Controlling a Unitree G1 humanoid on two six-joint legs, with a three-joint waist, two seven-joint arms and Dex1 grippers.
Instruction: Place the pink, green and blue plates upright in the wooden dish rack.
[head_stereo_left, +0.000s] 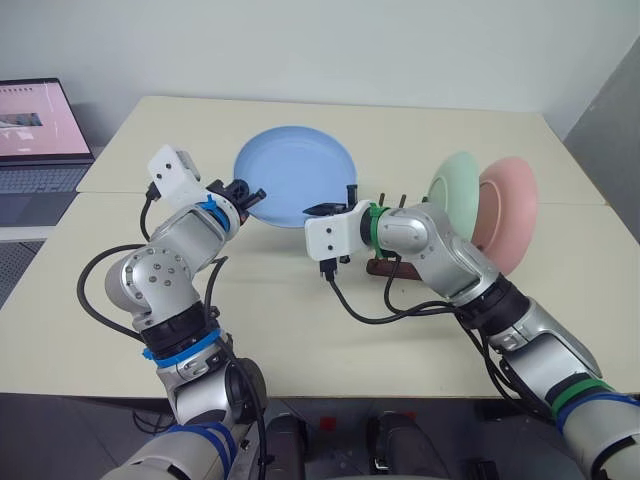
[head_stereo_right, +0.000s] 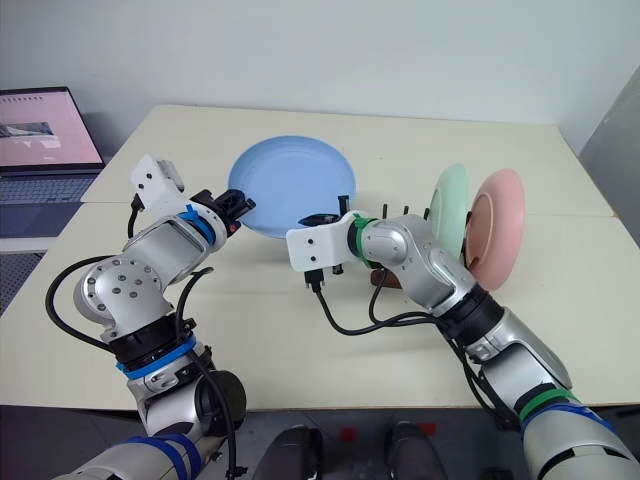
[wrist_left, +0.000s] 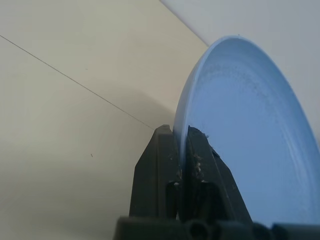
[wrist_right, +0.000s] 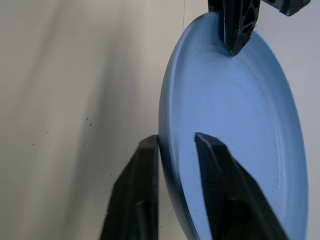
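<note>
Left gripper (head_stereo_left: 243, 192) pinches the stiff, slick-looking blue plate (head_stereo_left: 295, 172) by its rim; right gripper (wrist_right: 177, 150) straddles the opposite rim, not quite clamped.

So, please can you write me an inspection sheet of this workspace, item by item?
Surface: pale table, two tops joined along a seam.
Job's things: green plate and pink plate stand upright in the wooden dish rack; blue plate is held off the table, tilted up.
Clutter: nothing seen.
Grippers: left gripper shut on the blue plate's rim; right gripper straddles the opposite rim, a gap showing at one finger.
Cables: black cables loop from both arms.
Surroundings: open laptop on a side table at the left, white wall behind.
</note>
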